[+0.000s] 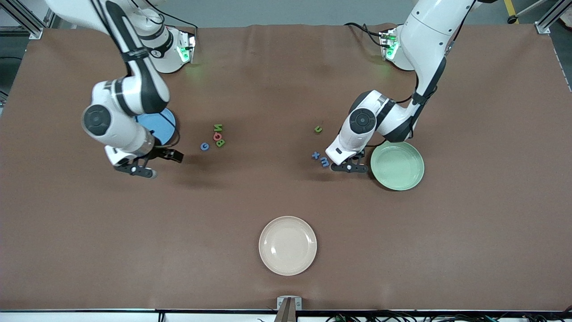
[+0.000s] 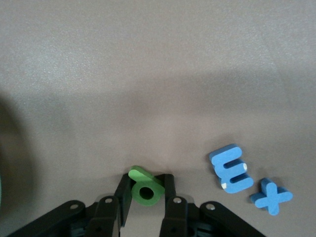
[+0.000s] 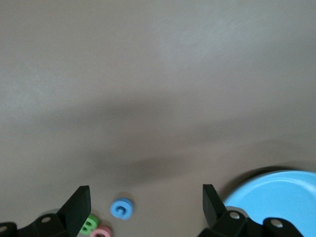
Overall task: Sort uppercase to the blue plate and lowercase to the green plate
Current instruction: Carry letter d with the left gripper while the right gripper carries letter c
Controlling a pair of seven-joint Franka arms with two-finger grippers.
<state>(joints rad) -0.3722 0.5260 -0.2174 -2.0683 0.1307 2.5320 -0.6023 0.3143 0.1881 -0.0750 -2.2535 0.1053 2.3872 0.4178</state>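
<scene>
My left gripper [image 1: 351, 167] [image 2: 146, 183] is shut on the green p [image 2: 146, 189], low at the table between the blue m [image 1: 325, 163] [image 2: 230, 168] and the pale green plate [image 1: 397, 166]. The blue x [image 1: 316, 155] [image 2: 271, 196] lies beside the m. The green u [image 1: 318, 129] lies farther from the front camera. My right gripper [image 1: 164, 164] [image 3: 144, 200] is open and empty, near the blue plate [image 1: 158, 125] [image 3: 279, 197], which the arm partly hides. The blue G [image 1: 204, 146] [image 3: 121, 208], green B [image 1: 220, 143] [image 3: 89, 224], pink round letter [image 1: 219, 136] [image 3: 102, 232] and green N [image 1: 218, 128] cluster beside it.
A cream plate [image 1: 288, 245] stands near the table's front edge, at mid-table. The brown table cover [image 1: 469, 232] stretches wide on both sides of it.
</scene>
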